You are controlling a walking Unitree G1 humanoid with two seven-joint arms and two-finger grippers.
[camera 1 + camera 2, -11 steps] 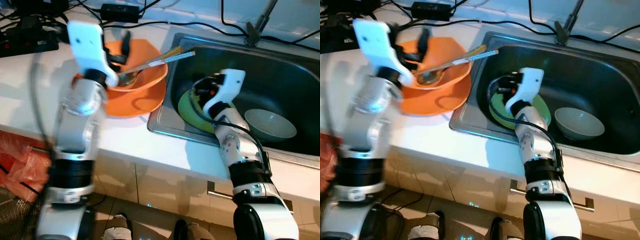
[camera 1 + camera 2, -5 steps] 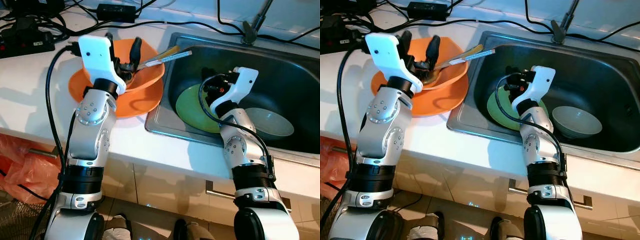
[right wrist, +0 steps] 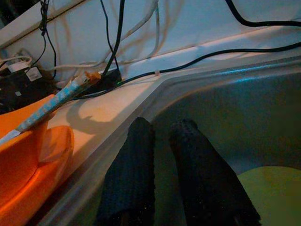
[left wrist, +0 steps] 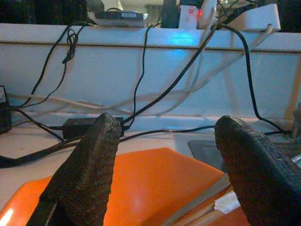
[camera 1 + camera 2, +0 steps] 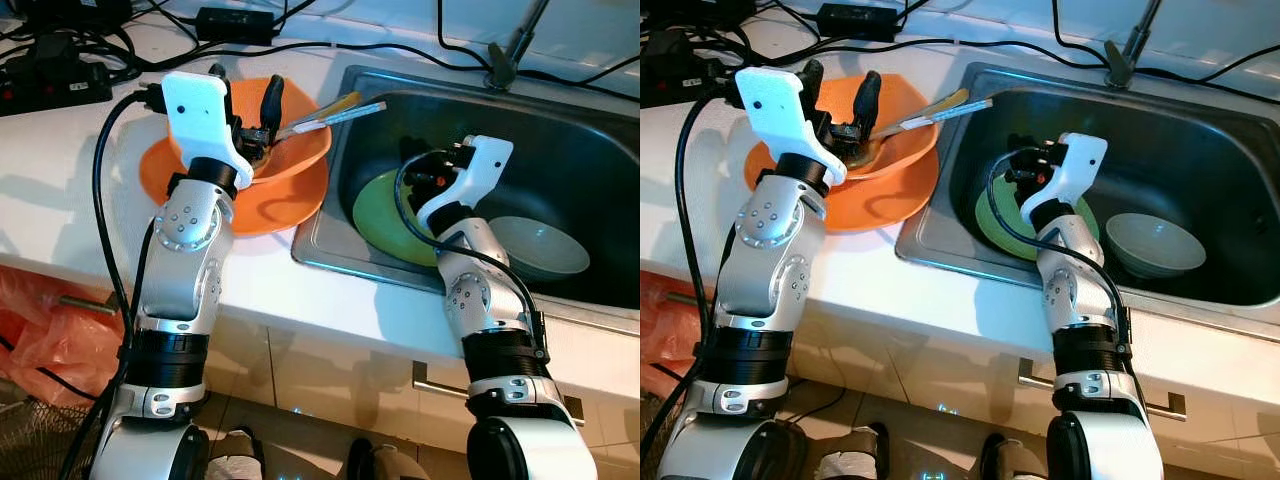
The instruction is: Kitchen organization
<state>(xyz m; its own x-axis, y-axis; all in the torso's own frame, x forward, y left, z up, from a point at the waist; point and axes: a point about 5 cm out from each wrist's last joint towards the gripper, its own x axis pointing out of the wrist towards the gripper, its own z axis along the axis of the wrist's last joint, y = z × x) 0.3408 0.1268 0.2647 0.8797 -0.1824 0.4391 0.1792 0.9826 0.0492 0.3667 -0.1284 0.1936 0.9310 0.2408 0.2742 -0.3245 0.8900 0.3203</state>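
Orange bowl [image 4: 141, 183] between left fingers [image 4: 87, 174]

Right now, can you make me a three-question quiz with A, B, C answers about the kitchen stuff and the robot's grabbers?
1. Where is the green plate?
A. in the sink
B. on the counter
C. on the floor

2. What colour is the bowl holding the utensils?
A. blue
B. orange
C. white

3. How are the left gripper fingers?
A. shut tight
B. spread open
C. clamped on a cup

Answers:
1. A, it leans against the sink wall beside the pale bowl.
2. B, it sits on an orange plate on the countertop.
3. B, a wide gap shows between them above the bowl; the right gripper fingers sit close together.
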